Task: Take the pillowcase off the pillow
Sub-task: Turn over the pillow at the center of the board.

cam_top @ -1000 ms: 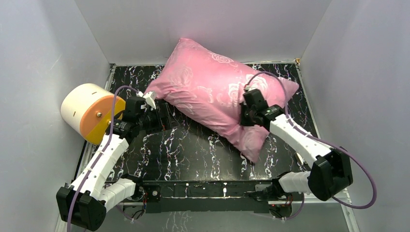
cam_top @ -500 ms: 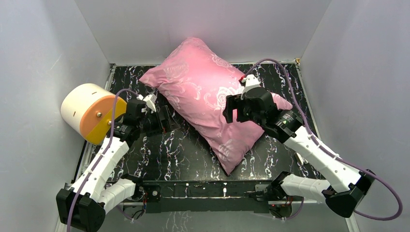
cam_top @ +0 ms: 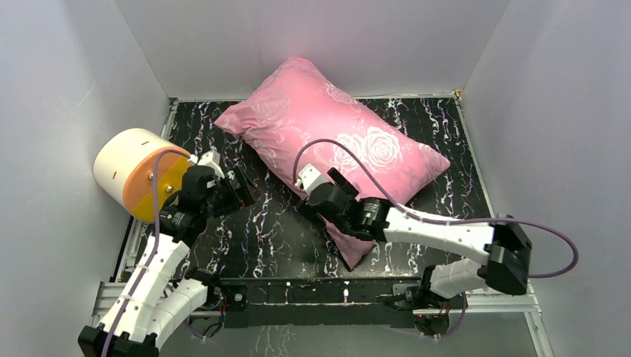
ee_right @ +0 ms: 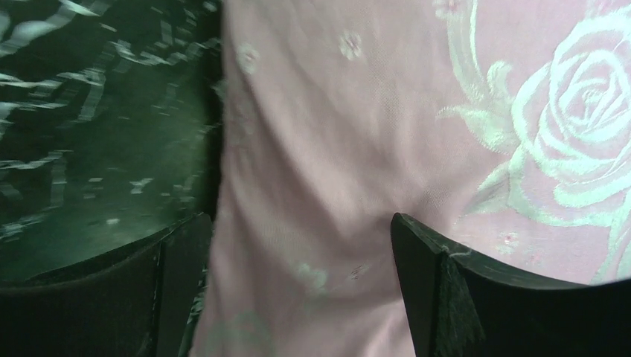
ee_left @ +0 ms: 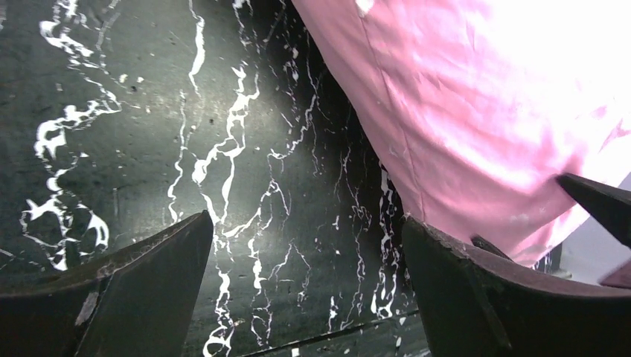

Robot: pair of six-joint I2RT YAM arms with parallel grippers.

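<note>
You're in a lab test cell, not a home. Plain white panels (cam_top: 312, 44) box in your bench (cam_top: 283, 223) on three sides. The left arm (cam_top: 149, 268) and right arm (cam_top: 439, 227) are bolted to a rail (cam_top: 320, 291) at the near edge, purple cables (cam_top: 576, 256) hanging loose. A cream-and-orange cylinder (cam_top: 130, 167) sits at the left.

The plump pink satin pillowcase with pale roses (cam_top: 335, 137) lies slantwise over the back and the middle of the black marbled bench (cam_top: 275, 223) and blocks most of it. Between its left edge and the cream cylinder with the orange end (cam_top: 138, 175) there is a bare lane. The left hand (cam_top: 236, 190) stands there, fingers wide, near the fabric but apart. The right hand (cam_top: 320, 192), also spread, hangs over the cover's near left edge. The front strip is bare but for the cover's near corner. White walls (cam_top: 45, 111) close three sides.
</note>
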